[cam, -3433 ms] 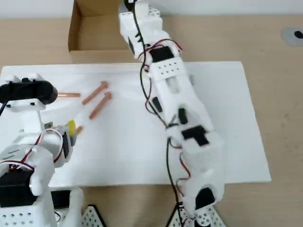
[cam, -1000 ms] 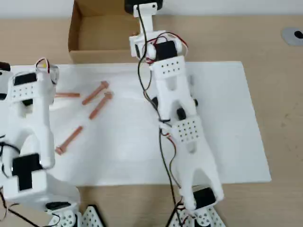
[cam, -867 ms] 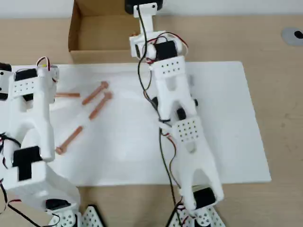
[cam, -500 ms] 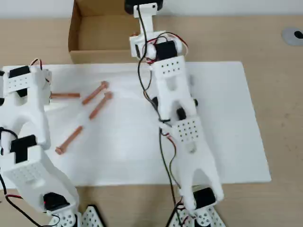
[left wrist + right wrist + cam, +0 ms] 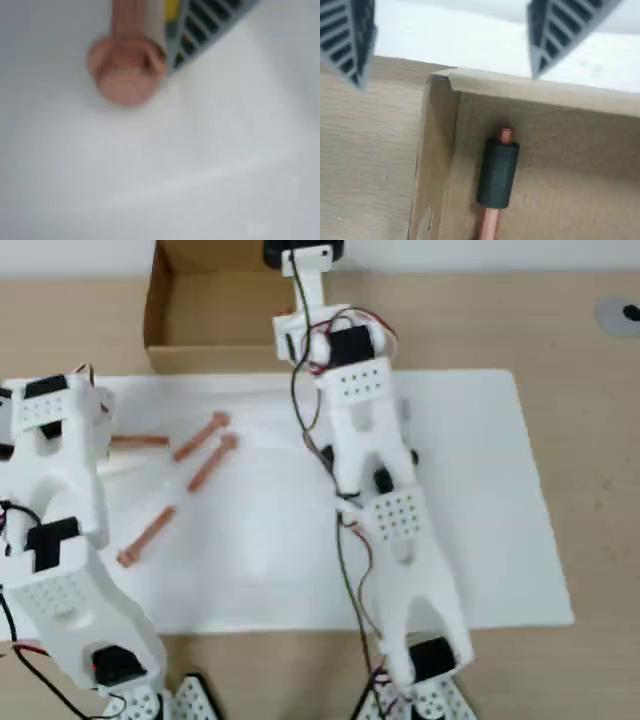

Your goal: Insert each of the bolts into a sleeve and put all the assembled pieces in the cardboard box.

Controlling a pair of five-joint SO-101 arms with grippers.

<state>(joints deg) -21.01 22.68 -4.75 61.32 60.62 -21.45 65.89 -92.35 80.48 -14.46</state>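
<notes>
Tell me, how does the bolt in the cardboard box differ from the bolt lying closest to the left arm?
The boxed bolt wears a black sleeve; the left-arm bolt is bare. The boxed bolt lies inside the cardboard box, near a corner; the left-arm bolt lies on the white sheet. Both are copper-coloured.

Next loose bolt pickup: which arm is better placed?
Left. The left arm sits by the loose bolts on the white mat, with one bolt right under its wrist camera. The right gripper hangs open over the cardboard box, far from them.
</notes>
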